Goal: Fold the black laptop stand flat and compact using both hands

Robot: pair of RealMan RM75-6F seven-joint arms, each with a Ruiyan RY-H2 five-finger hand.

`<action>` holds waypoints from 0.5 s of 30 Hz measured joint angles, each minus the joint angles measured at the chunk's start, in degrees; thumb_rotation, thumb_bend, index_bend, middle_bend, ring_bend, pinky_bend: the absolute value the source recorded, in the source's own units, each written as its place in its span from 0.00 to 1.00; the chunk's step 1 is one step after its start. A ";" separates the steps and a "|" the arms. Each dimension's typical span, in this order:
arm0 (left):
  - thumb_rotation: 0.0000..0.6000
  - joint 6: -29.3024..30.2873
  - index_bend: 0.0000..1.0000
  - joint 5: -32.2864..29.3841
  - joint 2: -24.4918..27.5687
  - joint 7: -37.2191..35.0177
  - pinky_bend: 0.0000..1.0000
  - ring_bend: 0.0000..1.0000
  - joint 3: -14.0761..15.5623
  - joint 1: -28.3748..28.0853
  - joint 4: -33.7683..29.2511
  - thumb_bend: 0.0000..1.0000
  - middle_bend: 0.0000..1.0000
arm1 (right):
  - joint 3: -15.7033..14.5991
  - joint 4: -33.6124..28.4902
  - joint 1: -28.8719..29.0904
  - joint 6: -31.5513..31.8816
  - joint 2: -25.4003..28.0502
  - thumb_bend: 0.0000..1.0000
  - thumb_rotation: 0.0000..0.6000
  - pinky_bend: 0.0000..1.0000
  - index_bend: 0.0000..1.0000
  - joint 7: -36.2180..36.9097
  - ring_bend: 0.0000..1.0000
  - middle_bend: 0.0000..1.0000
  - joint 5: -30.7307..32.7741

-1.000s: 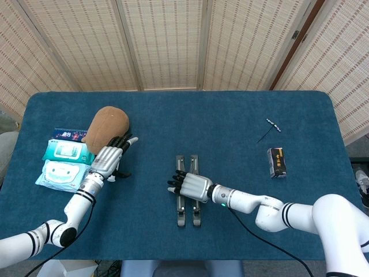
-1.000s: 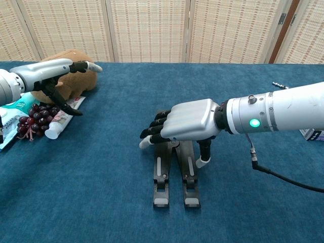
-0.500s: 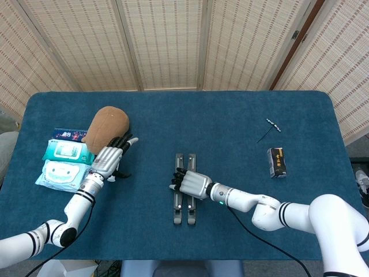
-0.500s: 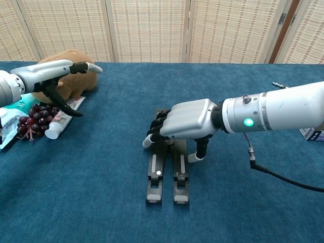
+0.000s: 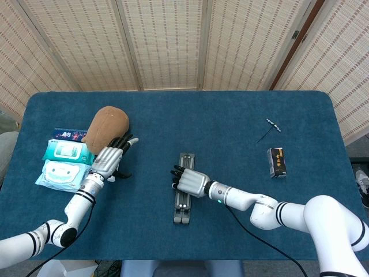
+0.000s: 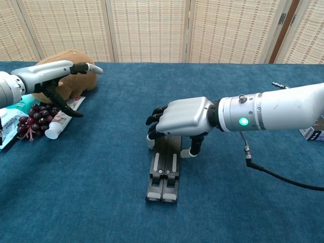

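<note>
The black laptop stand (image 5: 183, 203) lies flat near the table's middle, its two bars side by side and touching, their ends pointing toward me (image 6: 163, 174). My right hand (image 5: 191, 182) sits over the stand's far half. Its fingers (image 6: 153, 119) curl down the left side and the thumb (image 6: 194, 147) comes down on the right, gripping the bars between them. My left hand (image 5: 112, 154) hovers far to the left beside the brown plush toy, fingers spread and holding nothing (image 6: 48, 76).
A brown plush toy (image 5: 108, 124), tissue packs (image 5: 66, 151), purple grapes (image 6: 33, 121) and a white tube (image 6: 59, 121) crowd the left side. A small black box (image 5: 277, 162) and a thin cable piece (image 5: 271, 128) lie at the right. A black cable (image 6: 276, 174) trails from my right wrist.
The stand's two bars, apart a second ago, have closed together under my right hand, which shifted slightly left. The left hand has not moved.
</note>
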 measured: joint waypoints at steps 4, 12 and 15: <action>1.00 0.23 0.08 0.19 0.25 -0.12 0.00 0.06 -0.09 0.11 -0.21 0.12 0.02 | -0.41 -0.10 -0.18 0.46 0.16 0.28 1.00 0.00 0.31 0.50 0.03 0.30 -0.33; 1.00 0.76 0.08 0.35 0.82 0.03 0.00 0.06 -0.36 0.28 -1.03 0.12 0.02 | 0.32 -6.34 -2.85 3.88 4.14 0.14 1.00 0.00 0.00 -0.67 0.00 0.00 2.01; 1.00 1.50 0.08 0.60 0.92 -0.18 0.00 0.06 -0.46 0.55 -1.49 0.12 0.02 | 0.78 -9.58 -5.43 6.61 6.49 0.13 1.00 0.00 0.00 -3.32 0.00 0.00 4.17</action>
